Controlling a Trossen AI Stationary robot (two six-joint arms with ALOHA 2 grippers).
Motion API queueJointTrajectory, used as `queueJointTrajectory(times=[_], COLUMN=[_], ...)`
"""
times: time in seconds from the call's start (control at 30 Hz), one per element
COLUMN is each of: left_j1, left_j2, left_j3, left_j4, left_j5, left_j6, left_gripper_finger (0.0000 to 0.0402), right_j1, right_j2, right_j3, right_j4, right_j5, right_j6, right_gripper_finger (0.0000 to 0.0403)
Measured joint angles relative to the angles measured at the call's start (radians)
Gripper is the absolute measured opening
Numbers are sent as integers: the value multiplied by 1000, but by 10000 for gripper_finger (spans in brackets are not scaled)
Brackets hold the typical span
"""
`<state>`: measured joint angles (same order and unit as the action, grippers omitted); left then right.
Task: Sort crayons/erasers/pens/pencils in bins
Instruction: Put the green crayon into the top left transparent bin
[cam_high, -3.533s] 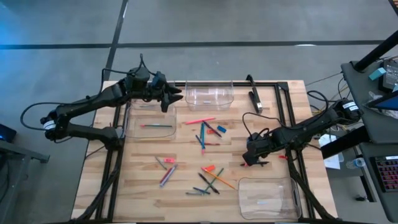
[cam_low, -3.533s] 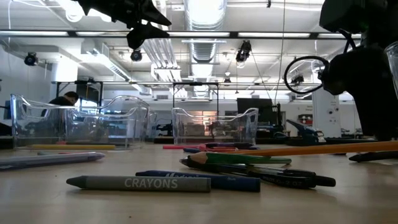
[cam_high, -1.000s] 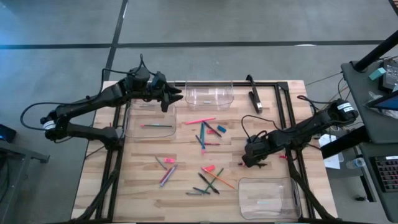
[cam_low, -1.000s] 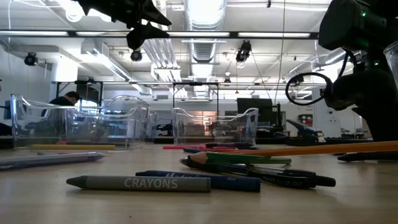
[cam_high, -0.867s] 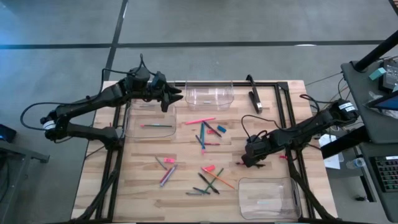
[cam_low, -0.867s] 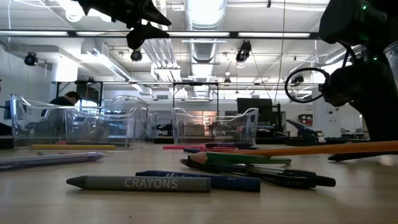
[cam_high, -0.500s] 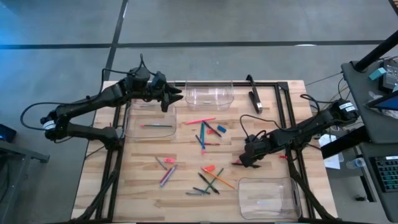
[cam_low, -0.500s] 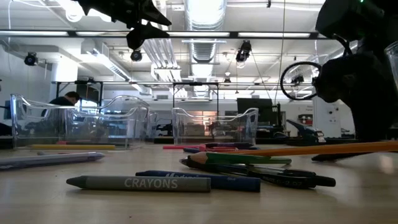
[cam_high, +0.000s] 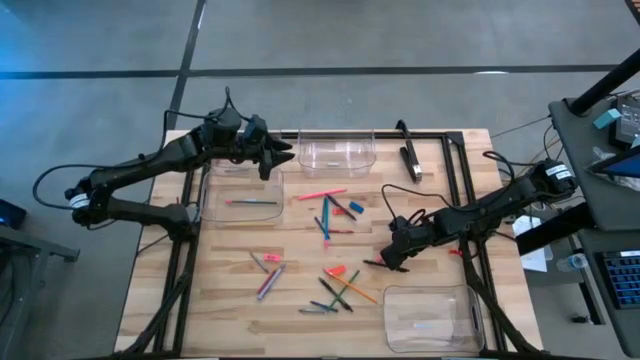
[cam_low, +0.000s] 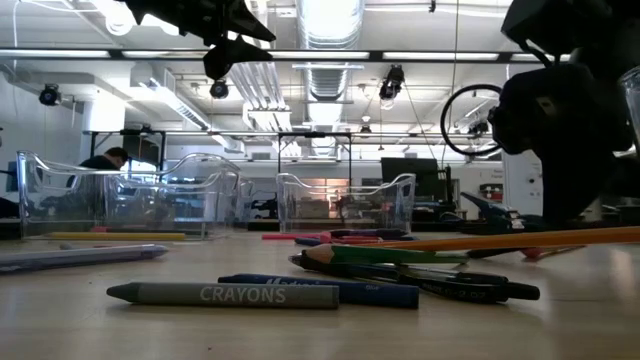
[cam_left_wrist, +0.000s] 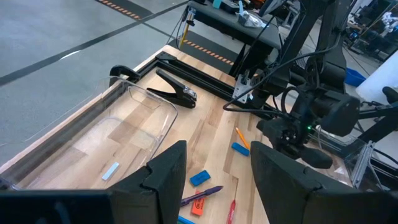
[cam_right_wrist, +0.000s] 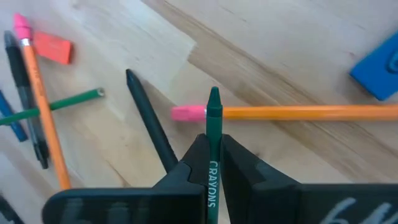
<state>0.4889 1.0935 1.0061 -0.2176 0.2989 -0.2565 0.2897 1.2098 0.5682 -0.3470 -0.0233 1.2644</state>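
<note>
Bins are waiting on both sides of the scatter. On the left, the left gripper (cam_high: 268, 158) is hovering over the far-left corner with its fingers standing apart and nothing between them. The left bin (cam_high: 208, 200) is lying just beside it, with one long stick (cam_high: 250, 203) inside. The far bin (cam_high: 337, 160) is sitting near it along the back edge.

In the middle, the loose pile is lying spread out: a blue eraser (cam_high: 356, 207) toward the back and a red-orange eraser (cam_high: 336, 270) nearer you, among crossed sticks.

On the right, the right gripper (cam_high: 383, 263) is working low over the pile's right edge, clamping a crayon (cam_right_wrist: 213, 118). It is dark green and slim, with its name printed along the barrel. Its long axis is running straight out in line with the fingers, tip forward, over an orange pencil (cam_right_wrist: 292, 112) and beside a black pen (cam_right_wrist: 149, 121).

The near bin (cam_high: 430, 288) is sitting just beside this gripper toward the table's front, while the left bin is lying well apart across the pile. You are probably carrying toward one of them, but I cannot tell which is taking crayons.
</note>
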Motion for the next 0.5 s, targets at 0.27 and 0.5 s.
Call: queueJointTrajectory(times=[0.27, 0.5], left_j1=[0, 0], left_j2=[0, 0], left_j3=[0, 0], left_j4=[0, 0], left_j5=[0, 0], left_j6=[-1, -24], left_gripper_finger=[164, 164], right_j1=[0, -2], right_j2=[0, -4], right_j3=[1, 1], right_j4=[22, 54], right_j5=[0, 24], right_j6=[-31, -47], right_gripper_finger=[13, 13])
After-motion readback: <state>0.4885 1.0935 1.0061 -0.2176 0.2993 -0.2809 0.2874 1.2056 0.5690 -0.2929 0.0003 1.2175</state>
